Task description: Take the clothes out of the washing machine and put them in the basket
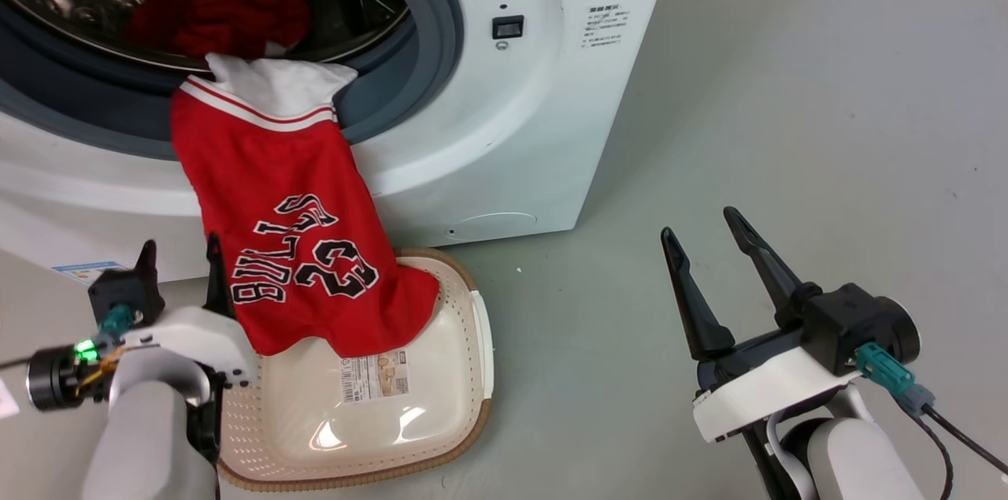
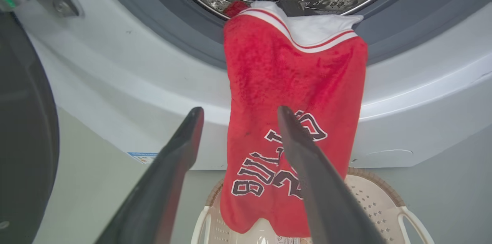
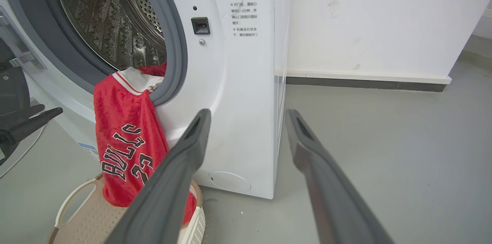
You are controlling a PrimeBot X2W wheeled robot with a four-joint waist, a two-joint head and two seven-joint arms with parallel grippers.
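The white washing machine (image 1: 488,138) stands open. A red "BULLS 23" jersey (image 1: 276,224) hangs from its drum over the grey gasket, and its lower end rests in the cream basket (image 1: 299,421) on the floor below. Another red garment (image 1: 216,12) lies inside the drum. My left gripper (image 1: 179,256) is open and empty, just left of the hanging jersey (image 2: 292,75), fingers pointing at the machine's front. My right gripper (image 1: 701,226) is open and empty over the floor, to the right of the machine and the basket (image 3: 77,213).
The dark porthole door (image 2: 23,140) stands swung open at the left of the left wrist view. Bare grey floor (image 1: 787,130) stretches to the right of the machine. A white wall with a dark skirting (image 3: 365,78) runs behind it.
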